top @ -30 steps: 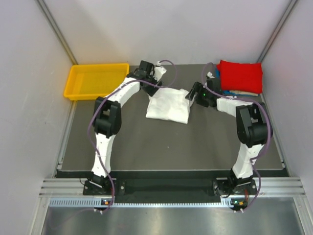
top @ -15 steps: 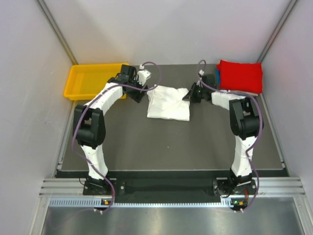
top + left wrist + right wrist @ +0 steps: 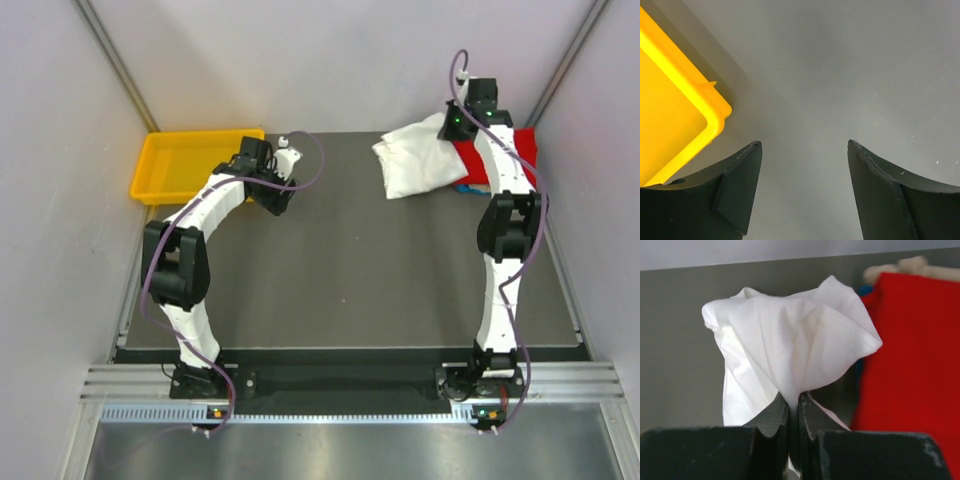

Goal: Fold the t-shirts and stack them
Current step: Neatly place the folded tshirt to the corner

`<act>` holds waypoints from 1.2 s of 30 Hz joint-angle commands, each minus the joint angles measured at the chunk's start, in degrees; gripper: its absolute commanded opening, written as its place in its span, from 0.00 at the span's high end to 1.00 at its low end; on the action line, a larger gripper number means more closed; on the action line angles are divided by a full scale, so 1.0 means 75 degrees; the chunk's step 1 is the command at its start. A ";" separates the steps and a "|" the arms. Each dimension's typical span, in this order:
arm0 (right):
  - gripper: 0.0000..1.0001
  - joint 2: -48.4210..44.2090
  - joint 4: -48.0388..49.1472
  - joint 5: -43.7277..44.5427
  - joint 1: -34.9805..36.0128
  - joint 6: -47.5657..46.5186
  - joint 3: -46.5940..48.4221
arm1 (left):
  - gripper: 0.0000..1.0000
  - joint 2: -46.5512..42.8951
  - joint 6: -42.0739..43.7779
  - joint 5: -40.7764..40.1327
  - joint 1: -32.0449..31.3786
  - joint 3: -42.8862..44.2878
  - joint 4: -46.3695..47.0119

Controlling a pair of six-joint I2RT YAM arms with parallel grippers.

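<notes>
My right gripper (image 3: 450,128) is shut on the folded white t-shirt (image 3: 418,160), pinching an edge of it (image 3: 790,350) and holding it lifted at the far right. The shirt hangs partly over the red t-shirt (image 3: 505,150), which tops a stack in the back right corner. A sliver of blue (image 3: 864,290) and a bit of cream cloth (image 3: 900,266) show at that stack's edge. My left gripper (image 3: 275,195) hangs open over bare dark mat (image 3: 840,75), beside the tray, with nothing between its fingers (image 3: 740,185).
A yellow plastic tray (image 3: 195,163) stands at the back left; its corner (image 3: 690,115) shows close to my left fingers. Pale walls enclose the table on three sides. Both arm bases sit at the near edge.
My right gripper closed on the white shirt and carried it from the middle of the mat up and right to the red stack. My left arm drew back toward the tray, still open.
</notes>
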 commanded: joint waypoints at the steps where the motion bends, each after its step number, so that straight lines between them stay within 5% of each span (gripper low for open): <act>1: 1.00 0.0166 -0.0925 0.0603 -0.0196 -0.0754 0.1331 | 0.27 -0.0254 0.0030 -0.0097 0.0032 0.0080 -0.0094; 20: 1.00 -0.1287 -0.1430 -0.0357 -0.1579 -0.0989 0.2012 | 0.27 -0.0090 -0.0146 -0.0121 0.0032 0.0022 -0.0106; 30: 1.00 -0.0480 -0.1103 -0.1493 -0.2516 -0.1035 0.2130 | 0.27 0.0167 -0.0181 -0.0226 0.0032 0.0068 -0.0153; 36: 1.00 0.0422 -0.0576 -0.0840 -0.2798 -0.1703 0.2130 | 0.28 0.0390 -0.0252 -0.0226 0.0020 0.0197 -0.0270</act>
